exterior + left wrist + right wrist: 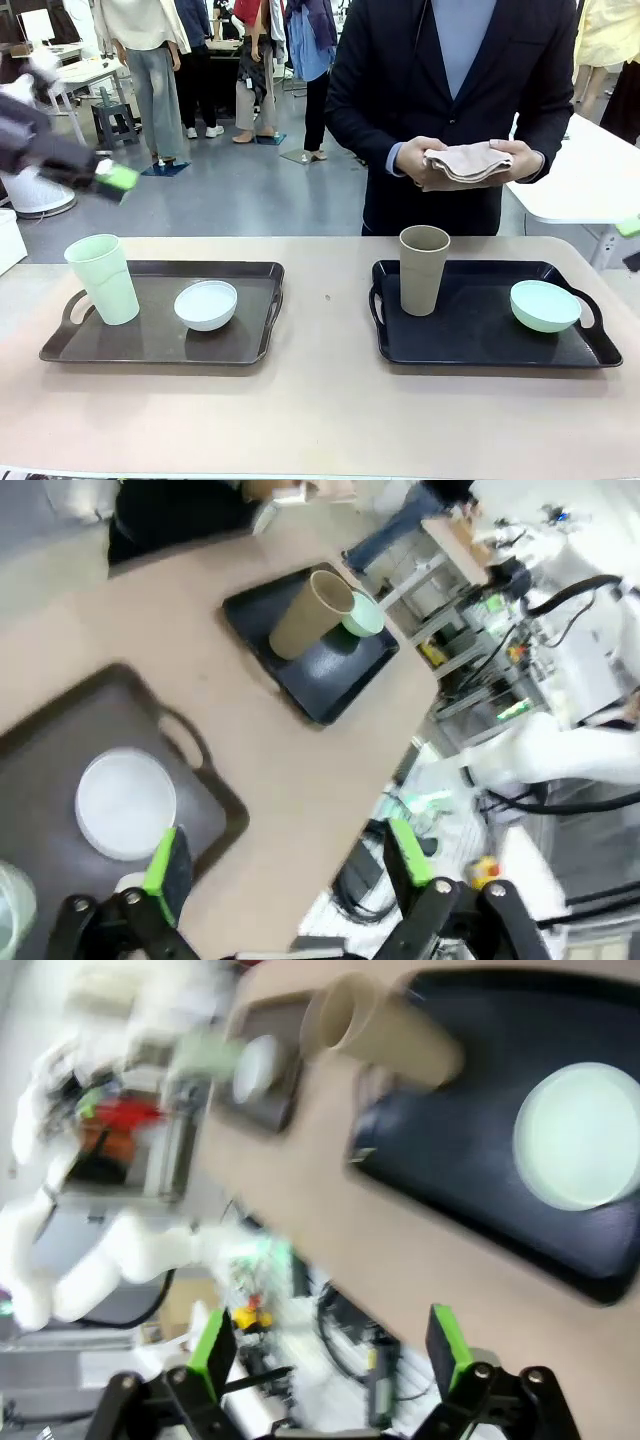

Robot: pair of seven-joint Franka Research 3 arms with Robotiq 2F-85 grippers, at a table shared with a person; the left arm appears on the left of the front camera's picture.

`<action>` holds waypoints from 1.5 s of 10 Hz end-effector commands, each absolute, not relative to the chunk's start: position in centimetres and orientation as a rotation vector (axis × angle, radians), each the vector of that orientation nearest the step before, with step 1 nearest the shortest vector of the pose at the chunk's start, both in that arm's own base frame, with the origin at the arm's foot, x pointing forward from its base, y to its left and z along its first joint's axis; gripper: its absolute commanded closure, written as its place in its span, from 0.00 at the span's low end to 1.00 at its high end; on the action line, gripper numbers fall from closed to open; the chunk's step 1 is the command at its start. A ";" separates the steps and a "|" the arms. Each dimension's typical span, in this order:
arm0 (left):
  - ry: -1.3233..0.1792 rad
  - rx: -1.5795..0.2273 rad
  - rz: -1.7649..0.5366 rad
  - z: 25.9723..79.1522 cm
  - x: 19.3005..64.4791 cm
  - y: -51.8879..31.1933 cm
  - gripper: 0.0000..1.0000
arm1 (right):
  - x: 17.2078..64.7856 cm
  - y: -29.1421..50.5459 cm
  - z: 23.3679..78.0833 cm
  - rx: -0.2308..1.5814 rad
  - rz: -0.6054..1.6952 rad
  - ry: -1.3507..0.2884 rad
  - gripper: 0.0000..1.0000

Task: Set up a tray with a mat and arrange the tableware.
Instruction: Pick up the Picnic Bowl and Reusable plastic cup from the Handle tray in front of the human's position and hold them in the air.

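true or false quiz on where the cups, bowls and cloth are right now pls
1. The tall pale green cup stands on the brown plastic tray. True.
2. The tall taupe-brown cup lies on its side. False: it stands upright on the black plastic tray.
3. The folded beige cloth lies on the table. False: the person's hands hold it.
4. The small round mint green bowl sits in the black tray. True.

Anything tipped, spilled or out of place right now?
Nothing stands out: pale green tapered cup and white round bowl sit upright on the brown tray; taupe tapered cup and mint round bowl on the black tray.
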State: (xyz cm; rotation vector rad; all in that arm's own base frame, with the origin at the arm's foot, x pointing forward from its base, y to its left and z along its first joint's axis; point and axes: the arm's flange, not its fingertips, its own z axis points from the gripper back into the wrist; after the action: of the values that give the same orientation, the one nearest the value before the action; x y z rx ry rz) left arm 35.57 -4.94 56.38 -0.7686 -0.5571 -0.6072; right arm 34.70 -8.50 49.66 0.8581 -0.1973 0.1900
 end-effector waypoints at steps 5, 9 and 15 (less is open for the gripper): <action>-0.869 -0.254 -1.315 51.5 40.4 -25.6 0.00 | 39.5 -6.6 47.9 0.036 -0.461 0.024 0.00; -0.677 -0.404 -1.282 53.8 39.8 -23.9 0.00 | 40.1 -7.7 49.4 0.243 -0.295 -0.192 0.00; -1.010 -0.595 -1.854 47.4 48.5 -32.1 0.00 | 46.5 -1.4 42.7 -0.060 -0.183 -0.150 0.00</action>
State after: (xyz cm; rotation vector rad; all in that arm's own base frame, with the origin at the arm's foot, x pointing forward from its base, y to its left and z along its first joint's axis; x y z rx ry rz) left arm 46.86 -32.89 49.74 -0.4182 -1.0277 -1.7761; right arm 46.34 -1.27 42.34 -0.0124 -0.1289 -0.1540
